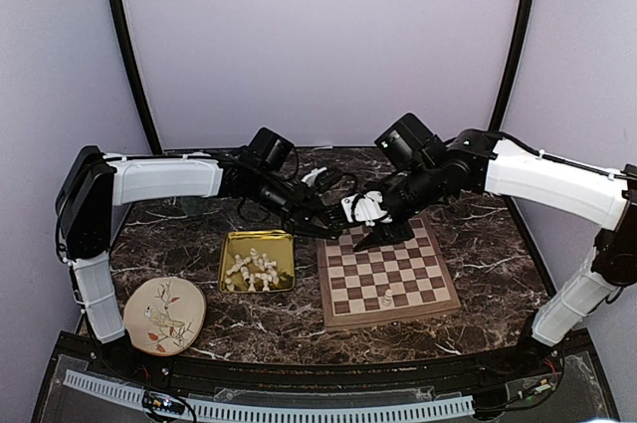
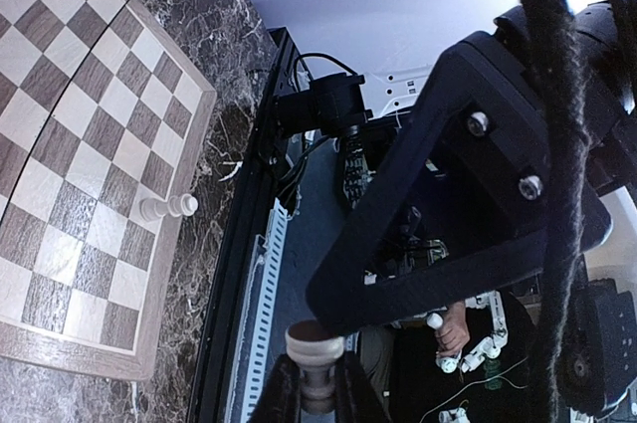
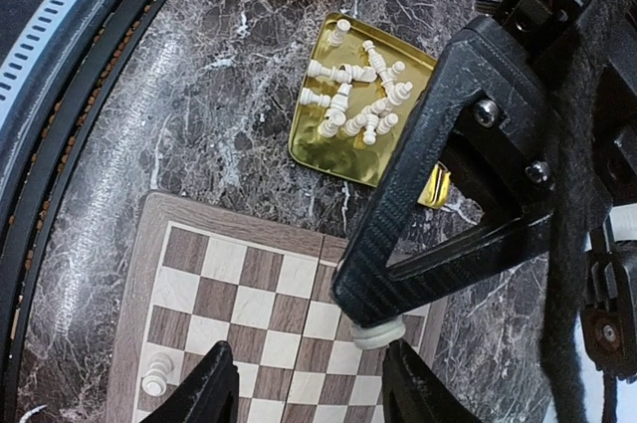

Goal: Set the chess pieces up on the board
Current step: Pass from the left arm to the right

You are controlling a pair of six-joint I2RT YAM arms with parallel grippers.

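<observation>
Left pincer was clamped shut on 1 cream chess piece, held in the air over the far left part of the board. Right pincer hung close beside it, jaws about half apart and holding nothing. Its fingers straddled the space just under that piece without touching it, as far as I could see. To my eye this was a hand-over between the 2 arms. I judged the task barely begun: only 1 figure stood on the board, in the near edge row. The rest of the chess pieces, 12 or more, lay tumbled in the gold tray beside the board.
</observation>
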